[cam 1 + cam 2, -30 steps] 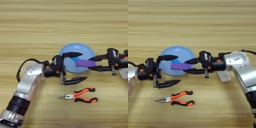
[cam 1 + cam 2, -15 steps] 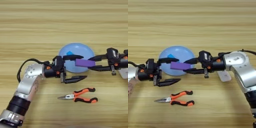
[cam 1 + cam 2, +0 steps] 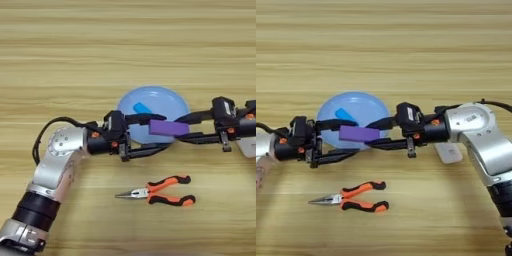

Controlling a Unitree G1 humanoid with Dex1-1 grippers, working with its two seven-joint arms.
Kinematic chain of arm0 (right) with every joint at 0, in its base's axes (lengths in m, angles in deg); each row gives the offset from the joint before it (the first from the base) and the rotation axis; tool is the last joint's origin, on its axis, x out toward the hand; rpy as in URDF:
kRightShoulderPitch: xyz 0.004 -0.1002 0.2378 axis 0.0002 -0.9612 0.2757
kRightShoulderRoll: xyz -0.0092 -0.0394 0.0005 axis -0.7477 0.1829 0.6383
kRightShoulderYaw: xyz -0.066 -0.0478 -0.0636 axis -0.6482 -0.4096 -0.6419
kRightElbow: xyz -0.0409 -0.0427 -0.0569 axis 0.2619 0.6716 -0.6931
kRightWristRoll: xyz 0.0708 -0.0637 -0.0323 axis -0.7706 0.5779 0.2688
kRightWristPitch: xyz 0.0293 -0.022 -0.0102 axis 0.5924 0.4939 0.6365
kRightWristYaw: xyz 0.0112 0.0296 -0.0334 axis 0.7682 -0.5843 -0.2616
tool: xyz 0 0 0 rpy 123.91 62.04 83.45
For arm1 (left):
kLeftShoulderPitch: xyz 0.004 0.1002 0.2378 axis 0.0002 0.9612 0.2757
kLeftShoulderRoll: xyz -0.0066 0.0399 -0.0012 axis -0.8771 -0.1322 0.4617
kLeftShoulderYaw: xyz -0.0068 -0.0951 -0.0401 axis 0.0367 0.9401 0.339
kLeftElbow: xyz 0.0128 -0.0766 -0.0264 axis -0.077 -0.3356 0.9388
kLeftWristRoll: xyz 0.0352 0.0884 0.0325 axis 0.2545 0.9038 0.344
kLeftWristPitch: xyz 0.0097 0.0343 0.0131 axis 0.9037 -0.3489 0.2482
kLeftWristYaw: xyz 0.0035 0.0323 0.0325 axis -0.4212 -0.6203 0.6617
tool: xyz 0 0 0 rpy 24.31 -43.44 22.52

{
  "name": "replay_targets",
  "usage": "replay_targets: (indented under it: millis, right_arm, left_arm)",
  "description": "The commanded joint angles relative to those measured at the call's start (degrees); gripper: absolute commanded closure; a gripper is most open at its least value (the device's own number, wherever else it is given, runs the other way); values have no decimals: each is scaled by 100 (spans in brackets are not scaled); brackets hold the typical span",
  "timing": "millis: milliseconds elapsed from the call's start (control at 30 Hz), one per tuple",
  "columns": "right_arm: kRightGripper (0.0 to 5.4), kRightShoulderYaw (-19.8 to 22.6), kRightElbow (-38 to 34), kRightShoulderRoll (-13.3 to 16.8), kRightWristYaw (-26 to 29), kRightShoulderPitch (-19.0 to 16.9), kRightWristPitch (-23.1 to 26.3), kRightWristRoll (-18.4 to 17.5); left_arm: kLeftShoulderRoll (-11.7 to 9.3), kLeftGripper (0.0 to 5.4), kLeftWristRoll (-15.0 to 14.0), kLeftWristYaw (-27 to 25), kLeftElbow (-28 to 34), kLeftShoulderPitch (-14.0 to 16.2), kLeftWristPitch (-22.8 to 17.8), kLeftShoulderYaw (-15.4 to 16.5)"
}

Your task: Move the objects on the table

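Over the near rim of the blue plate (image 3: pixel 172 98), the purple block (image 3: pixel 169 127) is clamped by the right gripper (image 3: pixel 182 129) and should be kept level while the left gripper (image 3: pixel 159 132), fingers spread around its near end, is closing on it, the pliers (image 3: pixel 160 190) lying nearer than the plate.

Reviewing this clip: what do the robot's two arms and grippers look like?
Both arms have rounded silver-grey shells with black joint sections and a thin black cable looping outside. The left gripper and right gripper are black housings with small orange accents and long, slim, curved black fingers. A white object lies on the table beneath the right wrist.
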Motion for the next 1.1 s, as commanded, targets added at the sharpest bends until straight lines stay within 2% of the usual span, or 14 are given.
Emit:
replay_targets:
  millis: [33, 400, 1100]
  right_arm:
    - [398, 25, -52, -2, -55, 84, 51, -30]
    - [398, 29, -104, 13, -51, 74, 75, -67]
    - [398, 26, -139, 18, -23, 63, 118, -83]
  left_arm:
    - [-14, 301, 48, -98, 18, -35, 30, -64]
    - [-3, 391, 34, -119, -9, -48, 27, -34]
    - [31, 396, 43, -114, -93, -91, 63, 20]
